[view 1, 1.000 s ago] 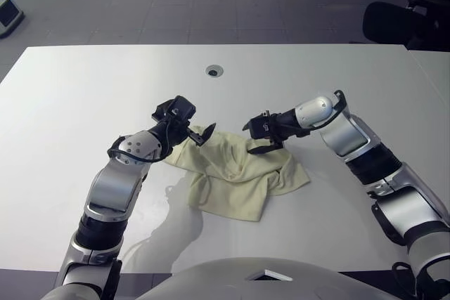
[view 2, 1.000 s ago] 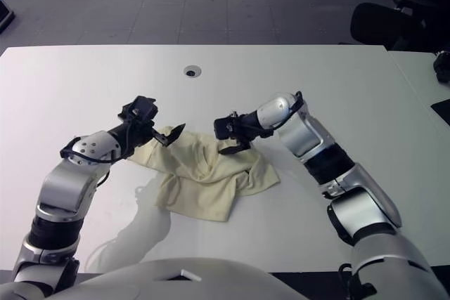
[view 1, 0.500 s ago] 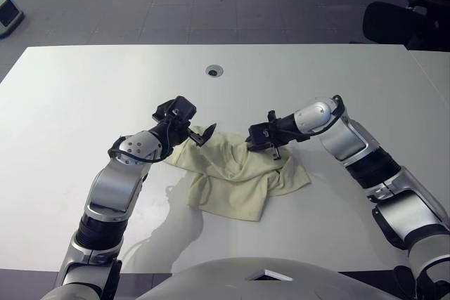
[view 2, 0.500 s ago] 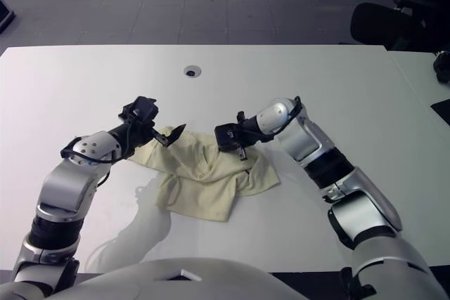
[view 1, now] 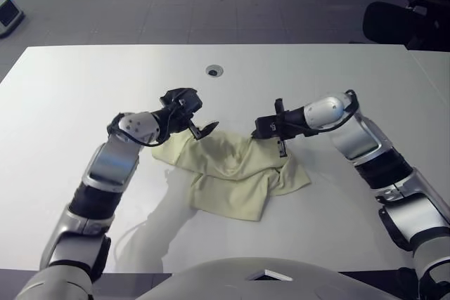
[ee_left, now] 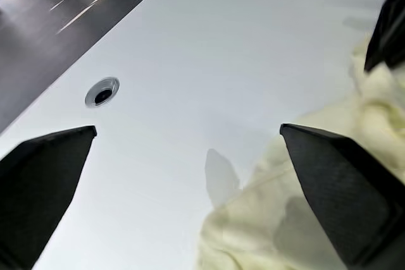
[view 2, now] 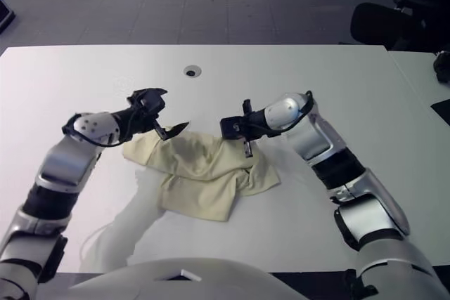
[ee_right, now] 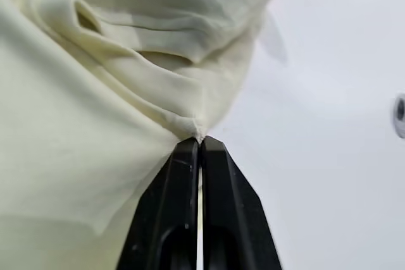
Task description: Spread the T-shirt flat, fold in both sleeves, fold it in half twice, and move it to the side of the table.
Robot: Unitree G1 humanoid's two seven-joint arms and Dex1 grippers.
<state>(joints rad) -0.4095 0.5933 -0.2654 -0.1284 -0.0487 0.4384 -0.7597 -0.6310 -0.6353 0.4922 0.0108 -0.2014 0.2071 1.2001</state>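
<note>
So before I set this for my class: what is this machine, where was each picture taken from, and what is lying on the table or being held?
It is a humanoid robot with two arms, each ending in two fingers. Two pictures come from a camera pair on its head, looking down over the arms; the other two come from a camera on each wrist. On the white table lies a crumpled pale yellow T-shirt; a small round hole sits farther back. The right fingers are shut, pinching a fold of the cloth. The left fingers are spread open over the shirt's far edge, holding nothing.
</note>
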